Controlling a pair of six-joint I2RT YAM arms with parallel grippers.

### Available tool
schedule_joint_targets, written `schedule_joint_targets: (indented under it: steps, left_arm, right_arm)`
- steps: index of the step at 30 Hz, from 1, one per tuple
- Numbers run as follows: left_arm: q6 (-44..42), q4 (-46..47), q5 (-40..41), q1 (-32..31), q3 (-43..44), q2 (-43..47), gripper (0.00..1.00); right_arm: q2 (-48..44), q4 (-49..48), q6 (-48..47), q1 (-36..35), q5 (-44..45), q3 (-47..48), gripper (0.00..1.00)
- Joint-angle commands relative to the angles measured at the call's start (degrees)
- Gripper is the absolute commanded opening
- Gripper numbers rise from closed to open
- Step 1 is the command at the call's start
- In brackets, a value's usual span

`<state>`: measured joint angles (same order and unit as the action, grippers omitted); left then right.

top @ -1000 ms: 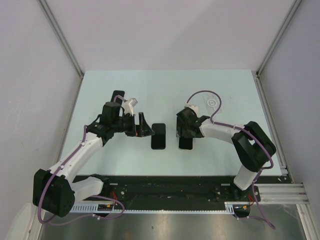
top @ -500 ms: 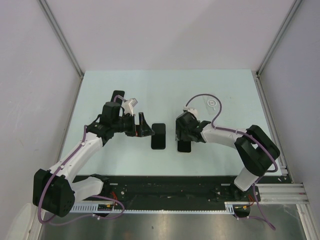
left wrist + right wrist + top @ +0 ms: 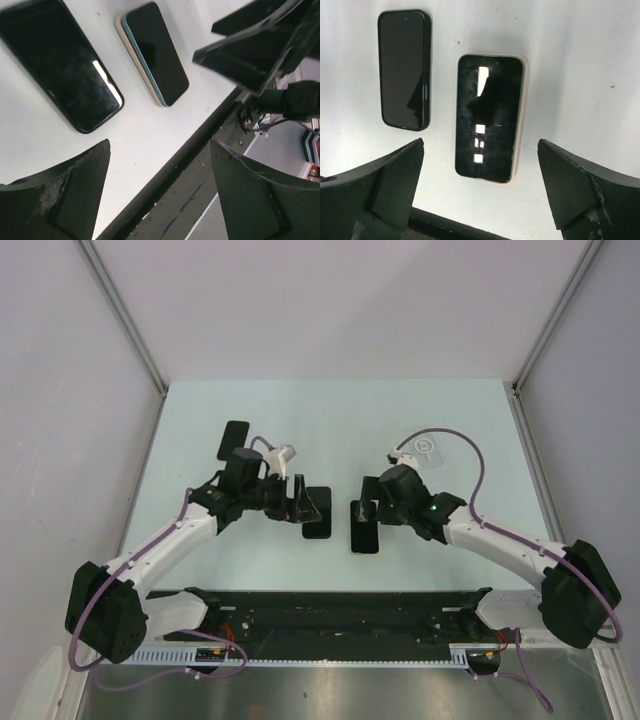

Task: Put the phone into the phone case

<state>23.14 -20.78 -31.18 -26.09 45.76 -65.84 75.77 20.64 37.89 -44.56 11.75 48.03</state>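
Seen from above, a pale mint-green counter [image 3: 450, 420] sits between white walls, with a black rail [image 3: 340, 612] along its near edge. Two white-and-black arms trailing purple cables [image 3: 470, 455] reach in toward the middle. The left fingers [image 3: 296, 498] overlap the left edge of a black handset [image 3: 320, 518], a flat rectangle with rounded corners. Just to its right lies the phone [image 3: 363, 540], its top end hidden under the right fingers [image 3: 362, 510]. Another black slab [image 3: 236, 438] lies farther back on the left, and a clear flat rectangle with a round mark [image 3: 425, 447] lies behind the right arm. In the right wrist view, the right fingers, matte black wedges, stand wide apart with nothing between them, above the phone. Its glossy dark glass reflects small squares of light and is framed by a cream rim, the phone case [image 3: 519, 107]. Whether the phone is fully seated cannot be told. The black handset lies apart to one side, parallel to it. In the left wrist view, the left fingers, scuffed matte black, are spread open and empty. Beyond them lies the handset, smudged and shiny, then the phone, showing a teal edge over the cream case, with the right fingers above it.
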Motion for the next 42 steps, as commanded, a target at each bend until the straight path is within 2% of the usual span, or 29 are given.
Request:
schedule_joint_targets:
  steps: [1, 5, 9, 13, 14, 22, 24, 26, 33, 36, 38, 42]
  left_arm:
    - [3.22, 3.45, 1.39, -3.79, 2.32, -4.10, 0.82]
    - [5.69, 6.63, 4.36, -7.57, 4.42, -8.41, 0.80]
    - [6.22, 7.50, 7.62, -10.56, 7.50, -15.35, 0.80]
    - [8.94, 10.49, 6.84, -11.53, 9.95, -23.60, 0.64]
    - [9.12, 11.36, 7.01, -11.88, 10.57, -24.76, 0.64]
    - [6.75, 8.12, 11.49, -14.52, 18.57, -35.65, 0.63]
    - [6.92, 8.03, 12.63, -14.52, 18.67, -37.16, 0.59]
    - [6.92, 9.08, 12.90, -15.13, 18.14, -37.60, 0.51]
    - [6.66, 8.47, 12.98, -15.84, 19.19, -40.68, 0.44]
    - [6.84, 8.91, 12.29, -15.75, 19.28, -41.47, 0.38]
    - [7.10, 9.87, 11.67, -15.92, 18.84, -41.73, 0.29]
    - [7.36, 10.93, 9.83, -15.93, 17.79, -42.00, 0.22]
  right_arm:
    - [-6.58, -1.04, -0.27, 4.56, -4.88, -4.34, 1.00]
    - [-10.28, -3.59, -0.19, 9.83, -10.24, -8.47, 1.00]
    - [-13.97, -7.98, 0.78, 16.68, -20.33, -13.38, 0.96]
    - [-16.26, -11.67, 0.35, 22.22, -26.77, -16.30, 0.85]
    - [-16.00, -11.68, -0.09, 23.36, -27.47, -16.48, 0.83]
    - [-13.98, -14.93, -0.62, 26.18, -33.72, -18.06, 0.78]
    - [-13.81, -15.02, -1.50, 26.89, -35.12, -18.76, 0.79]
    - [-13.98, -15.72, -1.59, 27.41, -35.74, -19.72, 0.79]
    - [-12.93, -19.94, 0.08, 27.86, -37.50, -22.62, 0.79]
    - [-11.87, -22.75, 0.25, 27.86, -38.29, -23.59, 0.79]
    - [-11.08, -25.99, 0.87, 27.77, -39.43, -25.08, 0.80]
    - [-9.68, -28.82, 2.28, 26.98, -38.91, -26.23, 0.83]
